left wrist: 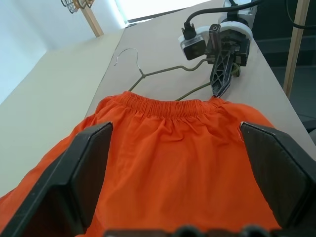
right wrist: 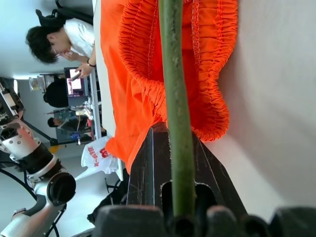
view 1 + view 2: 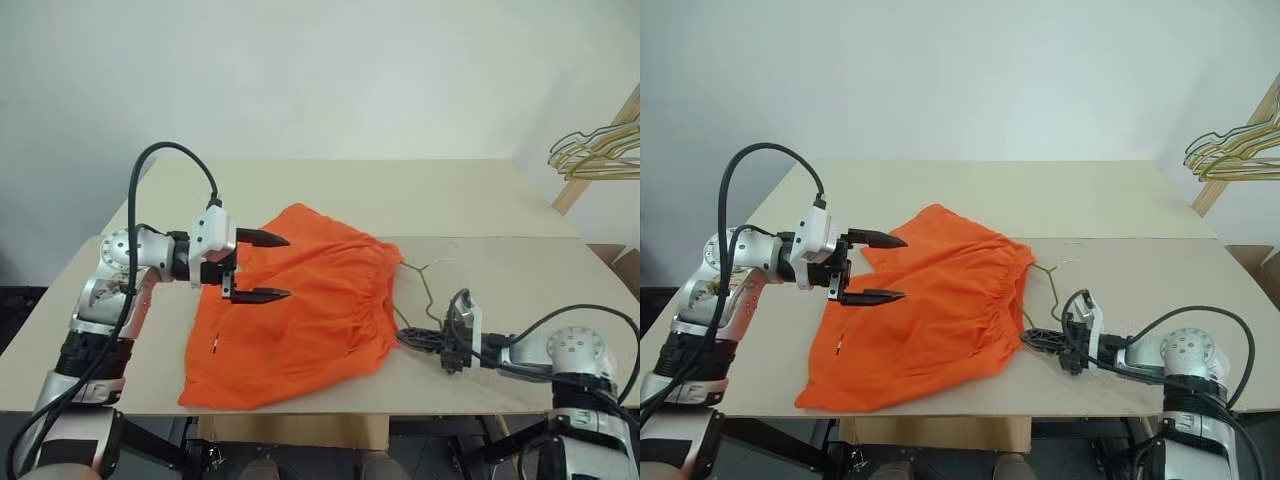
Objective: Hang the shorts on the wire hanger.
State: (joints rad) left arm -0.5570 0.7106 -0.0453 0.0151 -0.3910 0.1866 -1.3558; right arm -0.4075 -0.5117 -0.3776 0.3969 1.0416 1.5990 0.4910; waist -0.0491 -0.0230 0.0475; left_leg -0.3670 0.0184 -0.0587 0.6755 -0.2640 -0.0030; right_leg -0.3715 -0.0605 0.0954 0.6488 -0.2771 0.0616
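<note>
The bright orange shorts [image 3: 300,310] lie flat on the table, gathered waistband toward the right. My left gripper [image 3: 286,267] hovers over their left half, pointing right, jaws wide open and empty; its fingers [image 1: 81,177] frame the fabric in the left wrist view. The thin olive wire hanger [image 3: 427,288] lies on the table beside the waistband, its hook [image 1: 129,52] pointing away from the shorts and part of its frame hidden by the fabric. My right gripper [image 3: 408,337] rests low on the table at the waistband's near right corner, shut on the hanger wire [image 2: 175,98].
A bunch of gold and green wire hangers [image 3: 595,155] hangs on a wooden rail at the far right. The beige table [image 3: 480,200] stretches behind and right of the shorts. A seated person [image 2: 59,39] appears beyond the table in the right wrist view.
</note>
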